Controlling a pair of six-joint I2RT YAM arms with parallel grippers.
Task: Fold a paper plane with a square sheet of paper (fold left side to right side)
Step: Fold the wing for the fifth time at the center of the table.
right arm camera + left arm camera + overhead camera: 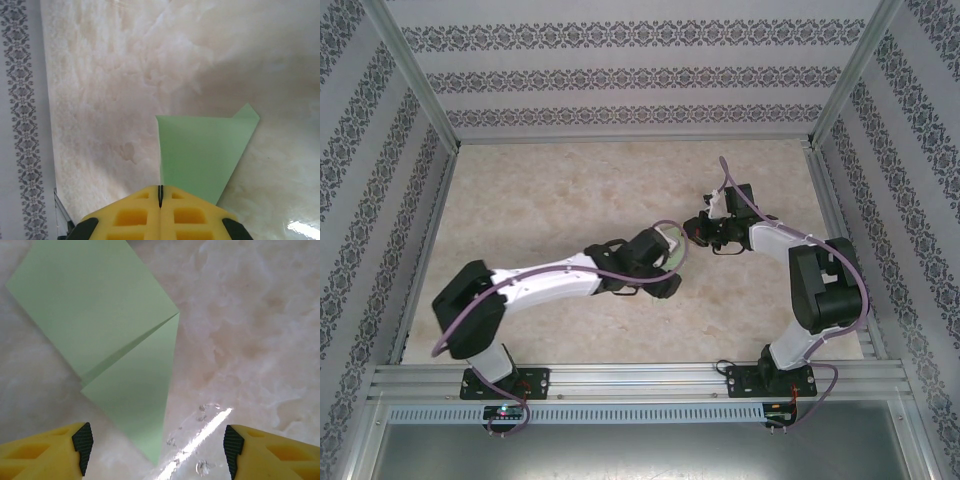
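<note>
The square sheet of paper (100, 305) is light green and lies flat on the table, partly folded. One flap (137, 390) is folded over and tapers to a point between my left fingers. My left gripper (156, 450) is open and hovers over that point, holding nothing. In the right wrist view the paper (200, 150) lies just ahead of and under my right gripper (160, 192). Its yellow fingers are pressed together; I cannot tell whether they touch the sheet. From above, both grippers (672, 250) (698, 230) meet at the table's middle and cover most of the paper.
The beige marble-look table (540, 200) is bare around the arms. Patterned walls (620, 75) enclose the back and both sides, with metal posts at the corners. An aluminium rail (640, 378) runs along the near edge.
</note>
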